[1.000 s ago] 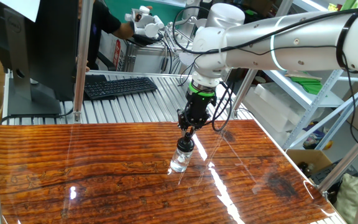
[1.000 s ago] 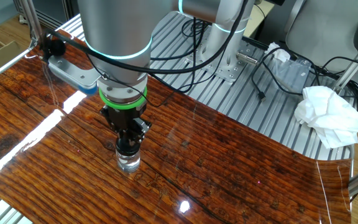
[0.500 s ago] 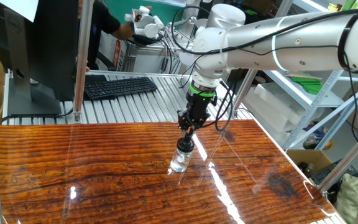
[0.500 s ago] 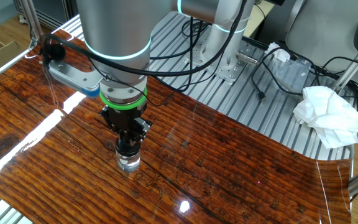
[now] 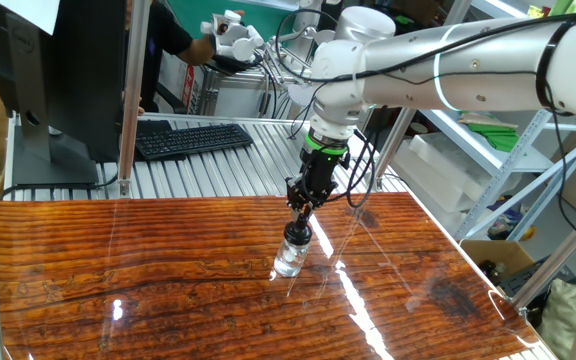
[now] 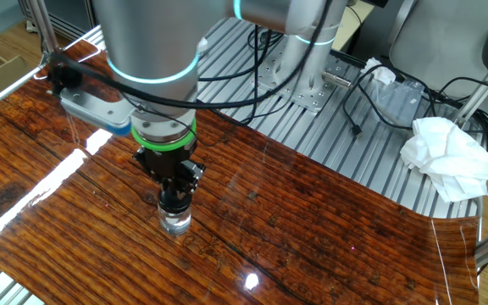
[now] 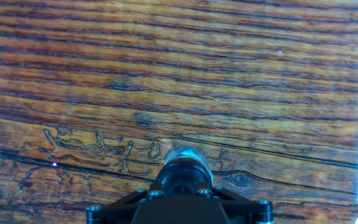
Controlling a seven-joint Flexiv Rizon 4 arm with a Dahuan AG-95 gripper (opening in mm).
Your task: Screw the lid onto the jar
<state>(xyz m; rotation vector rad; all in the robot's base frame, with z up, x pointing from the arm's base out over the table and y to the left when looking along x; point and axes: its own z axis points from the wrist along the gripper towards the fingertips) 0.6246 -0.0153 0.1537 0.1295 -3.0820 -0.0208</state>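
The small clear jar (image 5: 289, 260) stands upright on the wooden table (image 5: 148, 290), near its middle. The dark lid (image 5: 297, 234) sits on the jar's mouth. My gripper (image 5: 299, 224) comes straight down from above and is shut on the lid. In the other fixed view the jar (image 6: 176, 223) shows below the fingers, with the lid (image 6: 175, 204) held between them by the gripper (image 6: 175, 197). In the hand view the lid (image 7: 184, 169) appears as a dark round shape just ahead of the gripper (image 7: 179, 186), hiding most of the jar.
A keyboard (image 5: 193, 138) and a monitor (image 5: 58, 80) stand on the slatted metal bench behind the table. Crumpled white paper (image 6: 447, 157) and cables (image 6: 371, 85) lie on the bench by the arm's base. Shelving (image 5: 498, 150) rises at the right.
The hand has turned about its own axis while staying on the lid; its side mount has swung leftward in the other fixed view. The jar stays in place.
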